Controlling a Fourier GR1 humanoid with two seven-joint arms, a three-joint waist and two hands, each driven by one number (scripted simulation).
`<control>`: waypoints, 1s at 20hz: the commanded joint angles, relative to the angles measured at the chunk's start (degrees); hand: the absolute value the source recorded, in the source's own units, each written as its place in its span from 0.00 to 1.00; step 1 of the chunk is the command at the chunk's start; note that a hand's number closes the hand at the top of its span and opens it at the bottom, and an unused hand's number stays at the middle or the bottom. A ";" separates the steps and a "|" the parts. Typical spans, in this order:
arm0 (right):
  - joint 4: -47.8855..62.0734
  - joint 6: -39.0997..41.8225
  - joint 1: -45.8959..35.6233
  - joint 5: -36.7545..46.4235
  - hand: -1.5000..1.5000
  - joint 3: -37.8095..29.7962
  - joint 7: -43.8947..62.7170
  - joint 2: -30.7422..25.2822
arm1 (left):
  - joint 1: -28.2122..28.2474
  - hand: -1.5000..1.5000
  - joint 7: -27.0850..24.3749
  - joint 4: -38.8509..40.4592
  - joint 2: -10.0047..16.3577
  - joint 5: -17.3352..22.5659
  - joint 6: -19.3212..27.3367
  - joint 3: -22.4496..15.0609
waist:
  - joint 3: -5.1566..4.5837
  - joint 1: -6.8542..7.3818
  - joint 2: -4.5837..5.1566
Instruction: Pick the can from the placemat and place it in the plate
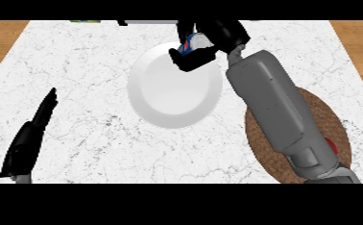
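– So, where is the can [195, 42]?
– Upper middle of the frame, in the right hand [225, 34], whose fingers are curled round it. It hangs above the upper right rim of the plate [145, 77], off the placemat [330, 118], which lies at lower right, half under the grey forearm [273, 108].
– How much of it shows?
– Little: a patch of white with blue and red print between the black fingers. Whether it is upright or tilted I cannot tell.
– How will it handle, do you think?
– My guess is light and stiff, a thin metal cylinder with smooth, slippery sides. It should take a hold round the middle of its wall, fingers on one side and thumb opposite, as seems the case here. Taken near an end it could pivot, and set down off its flat base it would likely roll.
– And the plate?
– Round, white and glossy, with a shallow well and a broad raised rim. It is hard and smooth, so a can landing on the sloped rim might slide or tip. The flat middle looks the safer spot, and that lies lower and to the left of the can in the frame.
– The rest?
– The desk [85, 65] is white, marble-like, with fine grey veins. The placemat is round, brown and woven, a rougher surface. The left hand [28, 142] rests at lower left, fingers straight, holding nothing.
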 commanded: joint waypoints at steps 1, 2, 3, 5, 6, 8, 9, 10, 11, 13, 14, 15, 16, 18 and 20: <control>7.24 -3.24 -0.31 3.26 1.00 3.36 -0.57 4.98 | 2.88 0.50 -1.46 -1.99 -0.90 -0.76 0.43 -0.34 | 0.02 0.48 0.11; 11.82 -3.31 -4.23 2.69 1.00 2.82 0.15 5.03 | 1.01 0.50 -3.93 1.57 1.23 1.14 -1.80 1.96 | -0.02 0.88 0.32; 9.77 -2.68 -2.58 1.79 1.00 3.19 0.39 5.08 | 3.14 0.50 -1.25 -2.02 0.09 0.24 -1.03 1.10 | 0.02 0.24 0.03; 15.19 -4.34 -5.61 -0.14 1.00 4.71 -0.58 5.14 | -2.25 0.50 2.39 -1.10 -0.87 -0.91 -0.42 -0.28 | 0.02 0.44 0.23; 16.96 -5.83 -5.09 -0.74 1.00 5.99 -1.90 5.16 | 1.40 0.50 0.46 -2.91 -0.47 -0.73 -1.21 -0.09 | 0.02 0.76 0.20; 19.75 -4.02 -6.61 -2.92 1.00 6.50 -2.98 5.19 | -1.50 0.50 -1.87 3.06 -0.58 0.83 -1.74 1.79 | -0.01 0.57 0.30; 21.92 -5.81 -5.90 -8.54 1.00 8.84 -1.67 5.20 | -3.27 0.50 -2.55 4.43 -0.17 -0.83 -1.56 0.49 | -0.04 2.40 0.85; 21.06 -7.64 -4.16 -10.84 1.00 3.19 0.31 5.21 | -0.76 0.50 -2.13 1.37 0.06 0.25 -2.17 0.91 | 0.01 2.11 0.62; 21.05 -10.24 -4.32 -12.17 1.00 8.18 4.77 5.22 | -2.00 0.50 4.55 -4.28 -0.42 -0.56 -1.34 -0.30 | 0.07 2.56 0.33; 25.11 -13.41 -3.73 -14.33 0.00 11.27 3.36 5.23 | -1.70 0.50 -0.61 0.74 -0.49 -0.45 -2.02 0.27 | 0.00 2.62 0.61; 25.76 -15.89 -2.26 -14.69 0.00 13.74 2.82 5.23 | -3.31 0.50 -0.38 1.97 -0.14 0.21 -2.94 0.62 | 0.00 2.50 0.64; 27.21 -12.77 -9.57 -16.95 0.00 12.02 7.34 5.23 | -5.24 0.50 -0.86 3.81 -0.89 -1.44 -1.12 0.27 | -0.02 2.55 0.71; 27.98 -15.44 -6.84 -18.68 0.00 14.20 3.74 5.23 | -2.07 0.50 -3.77 4.49 -0.90 -1.16 -1.86 0.42 | -0.01 2.81 0.71; 24.31 -19.23 -3.51 -22.71 0.00 18.35 3.38 5.24 | -3.39 0.50 1.13 0.75 -2.11 -2.17 -0.93 -1.11 | 0.03 2.69 0.52; 24.27 -21.64 -4.81 -25.42 0.00 16.92 2.04 5.24 | -1.12 0.50 1.37 -2.55 -2.13 -3.02 -0.68 -1.90 | 0.06 3.21 0.56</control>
